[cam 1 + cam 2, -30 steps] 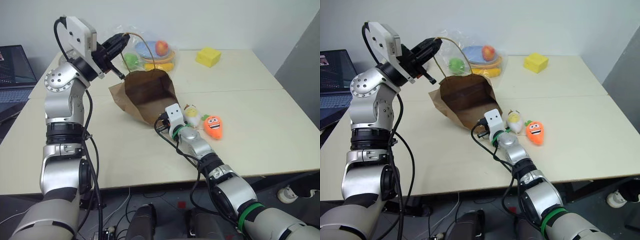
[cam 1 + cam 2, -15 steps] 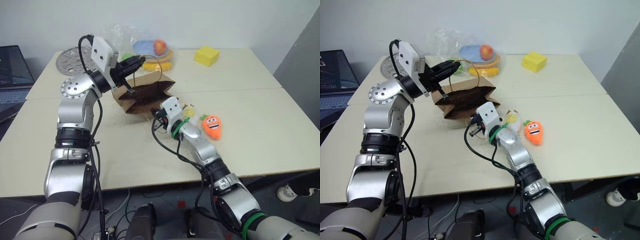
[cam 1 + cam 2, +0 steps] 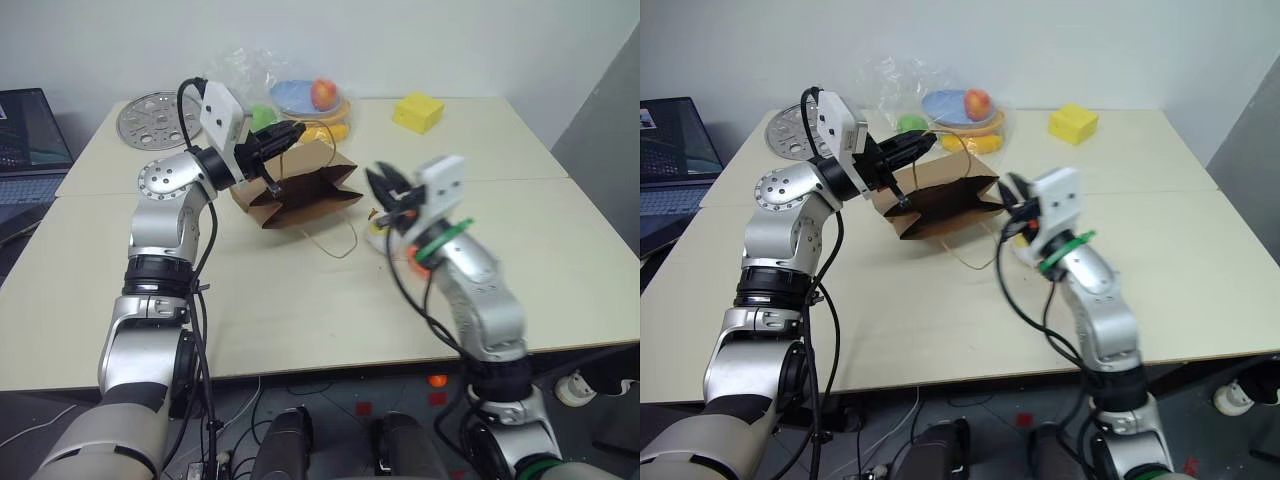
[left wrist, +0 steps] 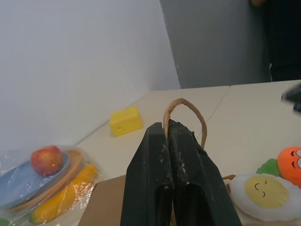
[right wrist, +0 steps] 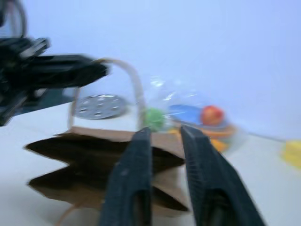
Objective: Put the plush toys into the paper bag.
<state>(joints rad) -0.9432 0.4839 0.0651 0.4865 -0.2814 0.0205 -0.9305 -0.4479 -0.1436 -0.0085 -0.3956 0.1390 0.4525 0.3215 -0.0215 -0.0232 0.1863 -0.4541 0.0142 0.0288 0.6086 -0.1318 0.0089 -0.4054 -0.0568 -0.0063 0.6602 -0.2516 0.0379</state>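
While you hold the bag:
Left gripper (image 3: 288, 133): pinching paper bag (image 3: 300, 190) handle.
Right gripper (image 5: 164, 136): apart, seemingly empty.
Plush toys (image 4: 261, 192): soft, light; squeeze mid-body.

Wrapped fruit (image 3: 315, 100), yellow block (image 3: 417, 111), laptop (image 3: 30, 130), perforated metal disc (image 3: 155, 107)

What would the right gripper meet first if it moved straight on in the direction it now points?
Probably the paper bag. The right gripper, fingers apart and empty, aims at the bag's open mouth and far edge. Depth is unclear, so it may pass just above toward the wrapped fruit.
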